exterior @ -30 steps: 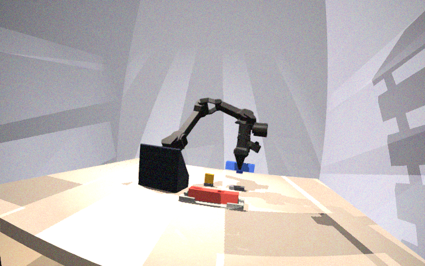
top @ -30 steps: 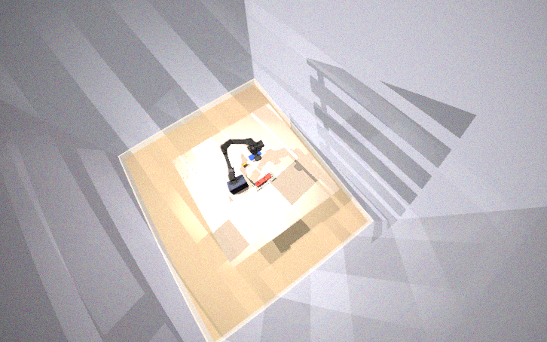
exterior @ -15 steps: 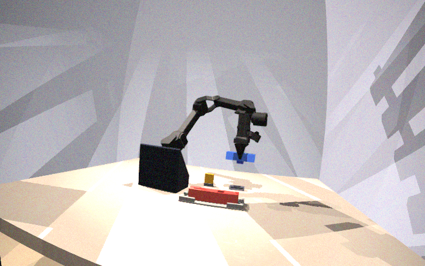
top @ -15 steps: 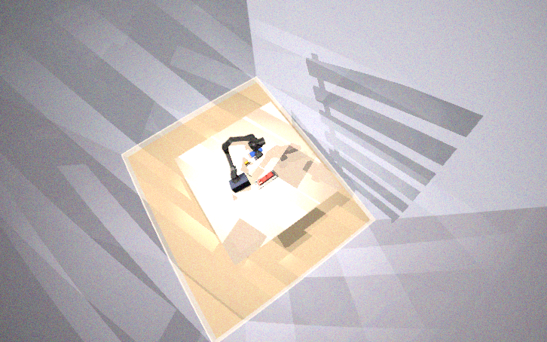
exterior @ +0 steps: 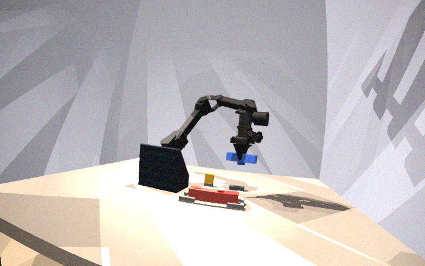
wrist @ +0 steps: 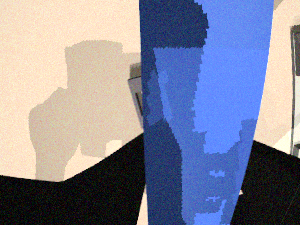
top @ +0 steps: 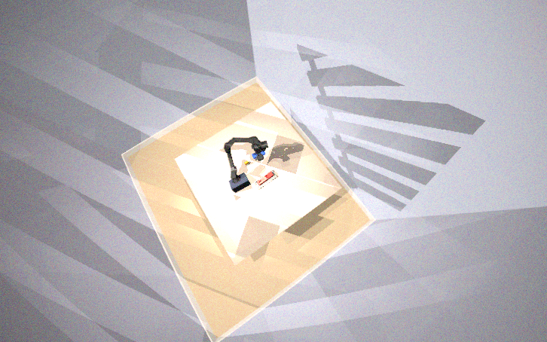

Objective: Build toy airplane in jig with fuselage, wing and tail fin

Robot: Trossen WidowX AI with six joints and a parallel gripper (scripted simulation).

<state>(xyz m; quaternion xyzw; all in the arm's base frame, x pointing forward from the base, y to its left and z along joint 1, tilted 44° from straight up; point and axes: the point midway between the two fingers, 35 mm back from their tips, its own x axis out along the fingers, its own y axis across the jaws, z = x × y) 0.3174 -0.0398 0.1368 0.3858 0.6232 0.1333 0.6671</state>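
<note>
no readable text, labels or signs
</note>
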